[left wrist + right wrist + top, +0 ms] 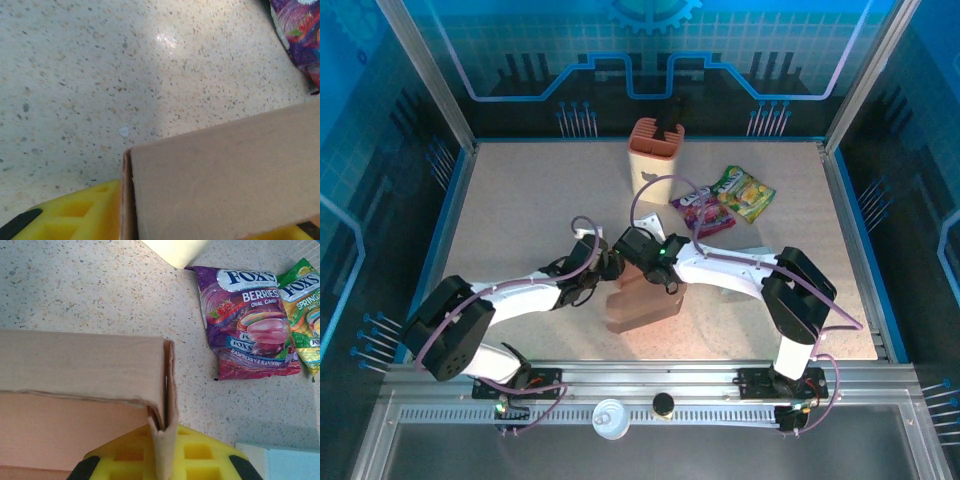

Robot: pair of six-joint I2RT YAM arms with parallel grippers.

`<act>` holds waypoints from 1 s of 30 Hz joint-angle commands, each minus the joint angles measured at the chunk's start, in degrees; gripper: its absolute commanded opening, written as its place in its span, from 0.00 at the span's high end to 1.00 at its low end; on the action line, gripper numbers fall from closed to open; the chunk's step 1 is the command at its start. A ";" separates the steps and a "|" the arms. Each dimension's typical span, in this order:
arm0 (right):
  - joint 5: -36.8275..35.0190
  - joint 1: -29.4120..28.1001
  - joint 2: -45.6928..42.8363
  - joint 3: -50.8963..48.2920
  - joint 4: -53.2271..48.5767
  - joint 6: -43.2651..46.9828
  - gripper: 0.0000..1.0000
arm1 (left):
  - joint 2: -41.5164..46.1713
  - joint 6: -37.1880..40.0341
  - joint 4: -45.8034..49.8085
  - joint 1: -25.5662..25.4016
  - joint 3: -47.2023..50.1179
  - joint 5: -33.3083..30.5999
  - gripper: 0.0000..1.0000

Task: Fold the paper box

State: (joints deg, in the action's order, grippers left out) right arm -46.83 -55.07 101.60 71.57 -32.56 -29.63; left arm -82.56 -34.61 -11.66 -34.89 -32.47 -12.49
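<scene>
Though part-folded, brown paper box [642,300] upright — R claw [162,455] tight on its flap, L claw [185,227] unclear.

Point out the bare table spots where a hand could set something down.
Free: the far-left table, left of the beige holder; the right side beyond the candy bags. Crowded: the centre around the paper box.
</scene>
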 commanded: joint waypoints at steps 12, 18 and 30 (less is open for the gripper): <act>-0.39 0.19 0.90 1.91 -1.33 -1.66 1.00 | -2.98 -2.93 2.80 -4.03 1.16 -1.49 0.67; -0.73 -0.07 0.48 1.55 -1.53 -2.11 1.00 | -5.77 -2.75 5.28 -4.74 -0.97 -5.39 0.82; -0.57 -0.21 0.67 1.55 -2.14 -3.31 1.00 | -6.52 -2.57 8.41 -6.07 -3.68 -7.92 0.85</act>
State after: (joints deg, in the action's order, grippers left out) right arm -46.41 -55.07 101.62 71.72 -33.43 -32.21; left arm -88.25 -38.87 -7.18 -40.25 -34.83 -18.68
